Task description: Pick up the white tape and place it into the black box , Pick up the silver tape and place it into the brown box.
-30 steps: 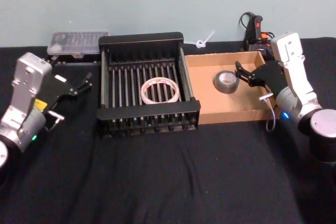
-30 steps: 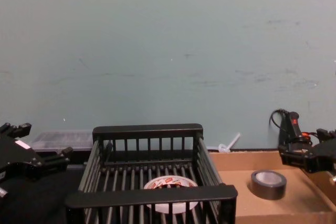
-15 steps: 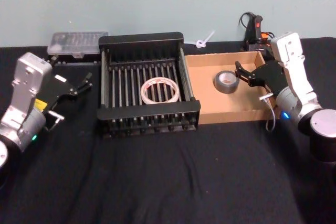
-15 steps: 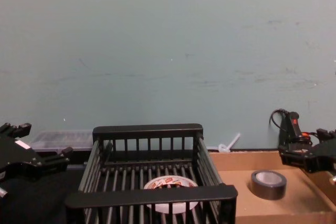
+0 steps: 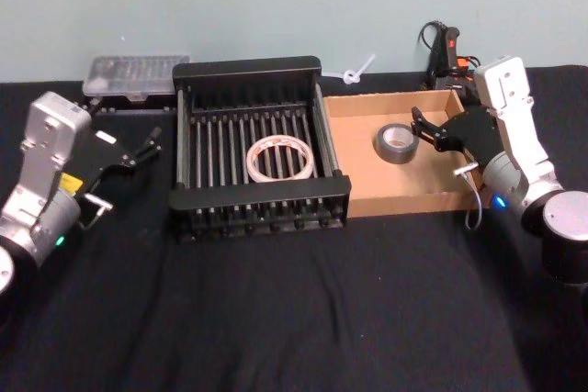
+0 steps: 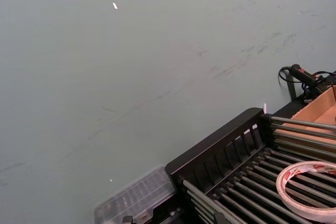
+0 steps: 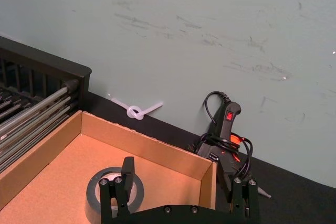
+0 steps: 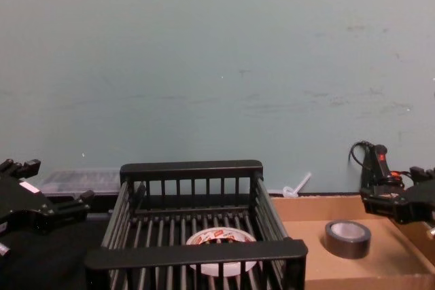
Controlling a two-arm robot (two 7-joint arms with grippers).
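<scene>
White tape (image 5: 279, 157): lies flat on the barred floor of the black box (image 5: 248, 70), a little right of centre in the head view; in the chest view it shows low behind the near rim.
Black box: sits mid-frame on the dark cloth, its right wall touching the brown box (image 5: 395, 202).
Silver tape (image 5: 396, 142): lies flat inside the brown box, toward its back, in the right half of the head view.
Brown box: just right of the black box, low walls, open top.
Right gripper (image 5: 425, 130): at the right edge of the brown box, just beside the silver tape but clear of it, fingers spread apart and holding nothing.
Left gripper (image 5: 147, 146): at the left of the head view, outside the black box, fingers parted and empty.
Clear case (image 5: 135, 77): upper left, behind the left gripper.
Glue gun (image 5: 445, 54): upper right, behind the brown box.
</scene>
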